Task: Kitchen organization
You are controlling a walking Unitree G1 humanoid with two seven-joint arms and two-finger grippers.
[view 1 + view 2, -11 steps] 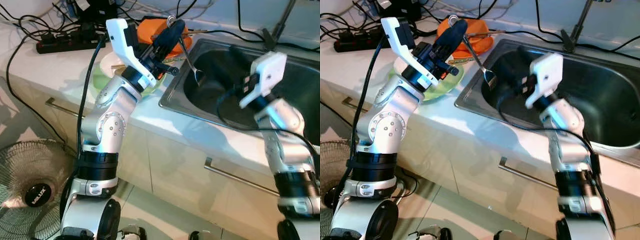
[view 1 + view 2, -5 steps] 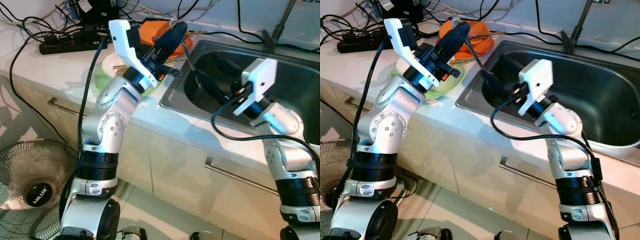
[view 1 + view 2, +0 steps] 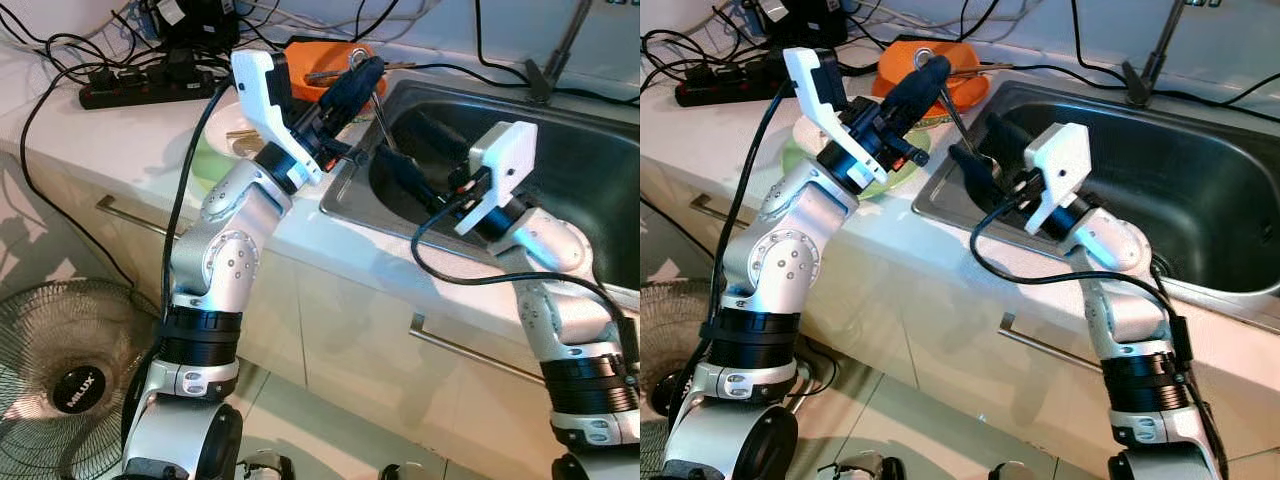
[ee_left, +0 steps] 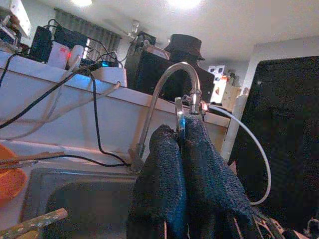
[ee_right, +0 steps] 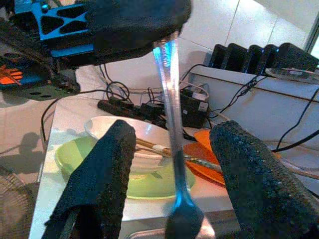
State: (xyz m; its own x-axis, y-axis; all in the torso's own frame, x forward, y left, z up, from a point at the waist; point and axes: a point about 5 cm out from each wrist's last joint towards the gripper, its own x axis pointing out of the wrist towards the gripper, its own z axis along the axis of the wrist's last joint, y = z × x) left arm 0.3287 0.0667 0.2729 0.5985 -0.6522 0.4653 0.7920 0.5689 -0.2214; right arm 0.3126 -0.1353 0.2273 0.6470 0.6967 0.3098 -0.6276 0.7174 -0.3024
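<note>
My left gripper [image 3: 925, 75] is shut on the upper handle of a metal spoon [image 3: 956, 118], which hangs bowl-down over the left rim of the steel sink [image 3: 345, 200]. In the left wrist view its fingers [image 4: 164, 164] pinch the spoon's ringed end [image 4: 179, 117]. My right gripper [image 3: 985, 150] is open, one finger on each side of the spoon's lower part. The right wrist view shows the spoon [image 5: 173, 149] between the spread fingers [image 5: 102, 184], not touched by either.
A green plate [image 5: 149, 188] with a white bowl [image 5: 132, 142] and chopsticks, and an orange plate [image 3: 310, 55], sit on the counter left of the sink. A power strip [image 3: 140, 85] and cables lie behind. A faucet [image 4: 167, 82] rises behind the sink. A fan [image 3: 60, 370] stands on the floor.
My right arm swung left and reached toward the spoon, bringing its open fingers around the lower part. The left arm shifted the spoon slightly right.
</note>
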